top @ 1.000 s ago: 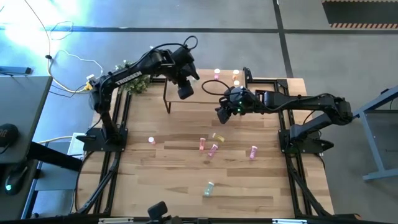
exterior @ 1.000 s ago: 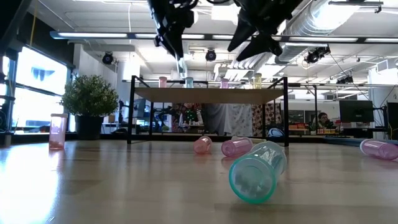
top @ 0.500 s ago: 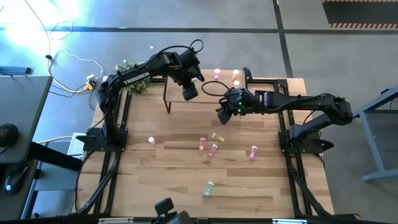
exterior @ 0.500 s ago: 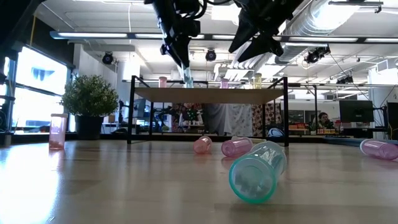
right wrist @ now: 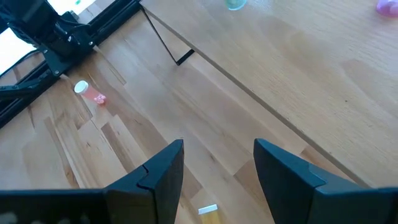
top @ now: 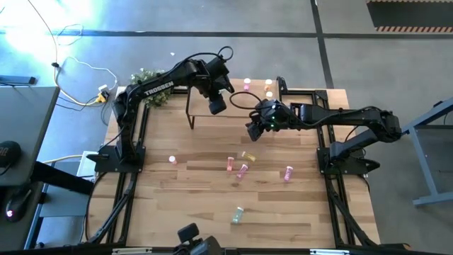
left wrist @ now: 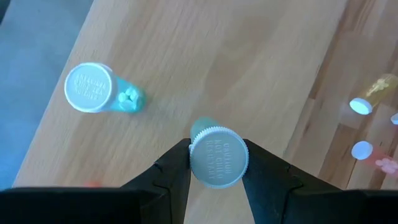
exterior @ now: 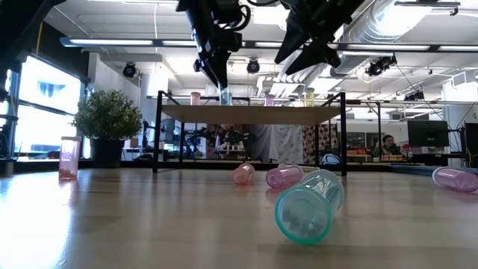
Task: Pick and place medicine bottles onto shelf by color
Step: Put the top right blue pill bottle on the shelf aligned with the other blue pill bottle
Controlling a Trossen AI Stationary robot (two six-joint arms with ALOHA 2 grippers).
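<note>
1. Wood planks make up the big tabletop (top: 184, 212), and toward its far edge stands the shelf (exterior: 250, 113), a low light-wood stand on thin black legs, with a potted plant (exterior: 108, 123) off to one side.

2. Above the shelf, the left gripper (left wrist: 217, 163) pinches a mint-green bottle (left wrist: 217, 155) by the sides just under its white cap. That keeps the bottle upright, ready to be set down.

3. Another mint-green bottle (left wrist: 99, 90) already stands on the shelf top close by, so the held one is probably being brought beside it to keep colours together.

4. Pink and yellow bottles also stand on the shelf, farther along; exact grouping is hard to tell.

5. The right gripper (right wrist: 214, 165) hangs over the table near the front edge of the shelf with its jaws spread and nothing between them. It looks to be waiting clear of the other arm.

6. Several bottles remain unsorted on the tabletop: a teal bottle (exterior: 308, 205) on its side nearest the low camera, pink ones (exterior: 284, 176) lying behind it, and one pink bottle (exterior: 69, 157) upright at the far left.
</note>
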